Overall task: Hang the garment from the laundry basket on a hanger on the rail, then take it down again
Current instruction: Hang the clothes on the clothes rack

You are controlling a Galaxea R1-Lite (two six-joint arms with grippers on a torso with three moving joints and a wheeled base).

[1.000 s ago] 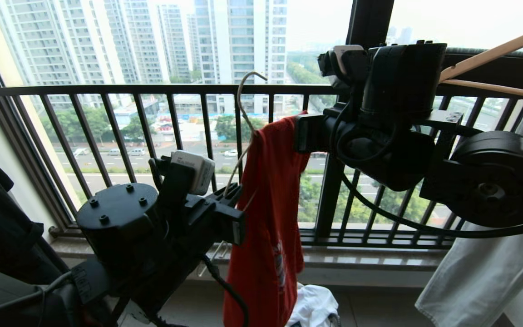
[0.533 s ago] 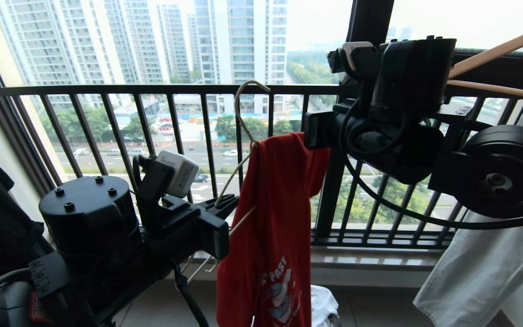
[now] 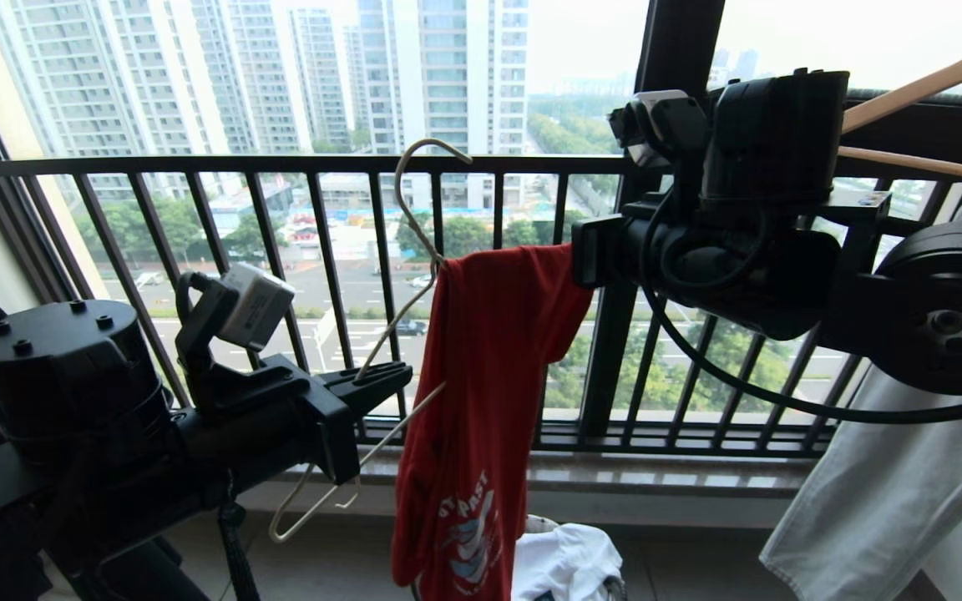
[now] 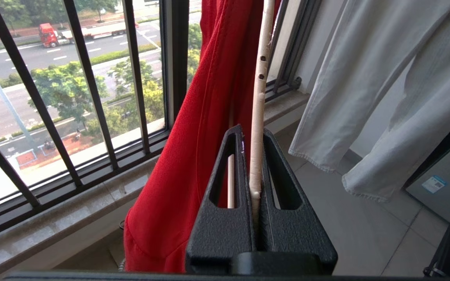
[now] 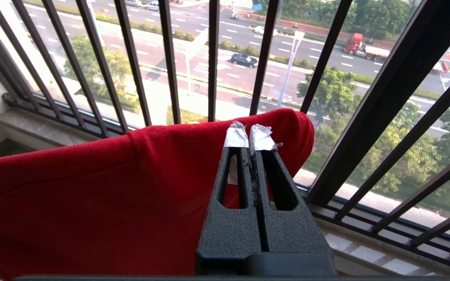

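- Left claw (image 3: 381, 380) seen clamped tight on the upper sloping arm of the cream-white wire hanger (image 3: 402, 309), jaws pinched on the wire with no gap to either side in the left wrist view.
- Hanger held tilted in front of the black window railing (image 3: 281, 164), hook uppermost and level with the railing's top bar, hooked onto nothing; bottom loop slanting down below the left claw.
- Right claw (image 5: 248, 134) found fully closed on a top fold of the red T-shirt (image 3: 489, 376), taped tips resting against the cloth; fold lifted to just below the railing's top bar, on the side of the thick dark window post.
- T-shirt draped from that pinch down in front of the railing, printed chest graphic low, hem near the floor beside white laundry (image 3: 564, 559); upper edge lying against the hanger's neck, just beside the left claw.
- Probably held so for threading: cloth spread high by one claw, wire steadied by the other, so the other shoulder of the hanger could enter the shirt.
- Shirt judged only half on the hanger, the hanger's right half inside it and the left half still out.
- Grey perforated rail not visible; wooden hangers (image 3: 924, 88) and a pale garment (image 3: 890, 492) hanging off beyond the window post.
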